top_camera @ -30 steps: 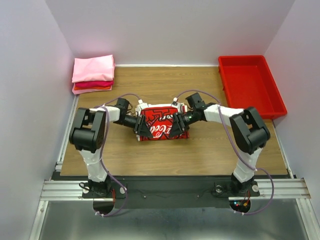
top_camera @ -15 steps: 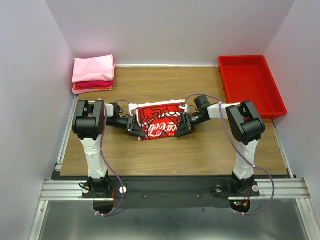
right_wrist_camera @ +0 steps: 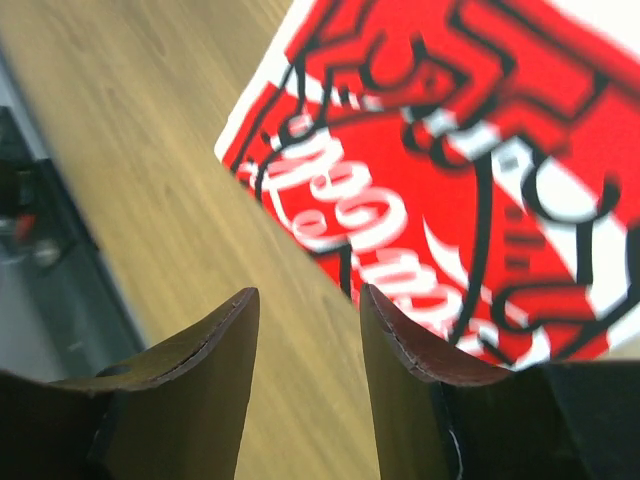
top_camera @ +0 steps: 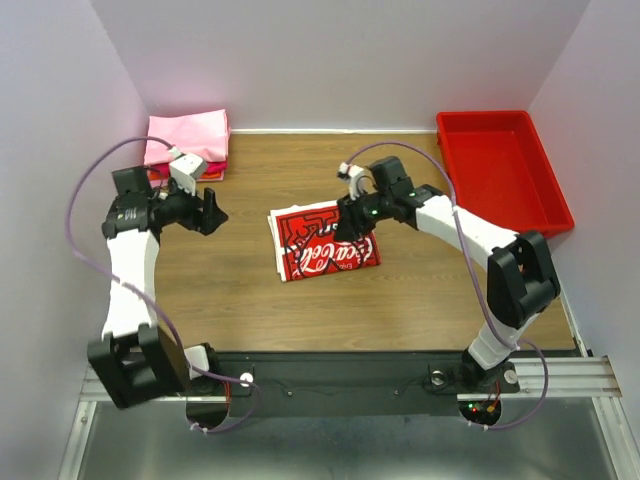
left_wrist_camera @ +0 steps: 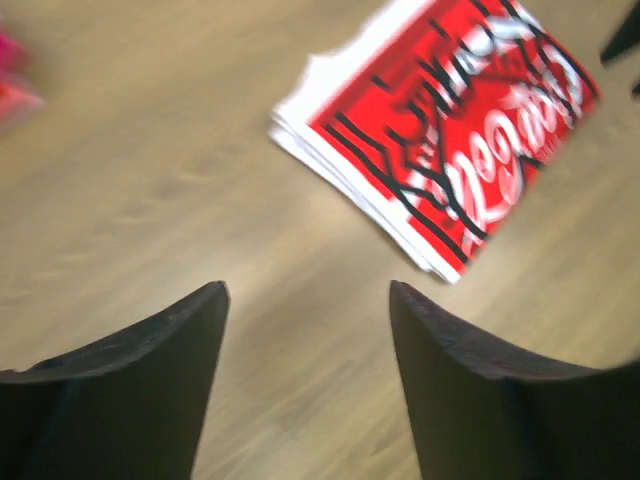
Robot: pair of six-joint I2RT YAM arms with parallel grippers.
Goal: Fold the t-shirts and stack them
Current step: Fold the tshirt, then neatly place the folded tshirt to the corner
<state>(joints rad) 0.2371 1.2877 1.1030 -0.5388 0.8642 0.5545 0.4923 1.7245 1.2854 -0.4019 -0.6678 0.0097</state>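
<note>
Both arms had backed off the folded white t-shirt [top_camera: 322, 243], left gripper [top_camera: 211, 210] toward the pink stack [top_camera: 187, 143], right gripper [top_camera: 350, 224] just above; jaws apart, empty, since the fold looked done.

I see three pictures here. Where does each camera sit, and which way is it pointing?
Top external: fixed above and behind the arms, looking down on the wooden table; both whole arms show.
Left wrist: on the left arm, looking down past the open left claw at the folded white t-shirt.
Right wrist: on the right arm, close above that t-shirt, open right claw in front.
Shared: all three show the t-shirt; only the top and left wrist views show the pink and red t-shirt stack, and only the top view the red tray.
</note>
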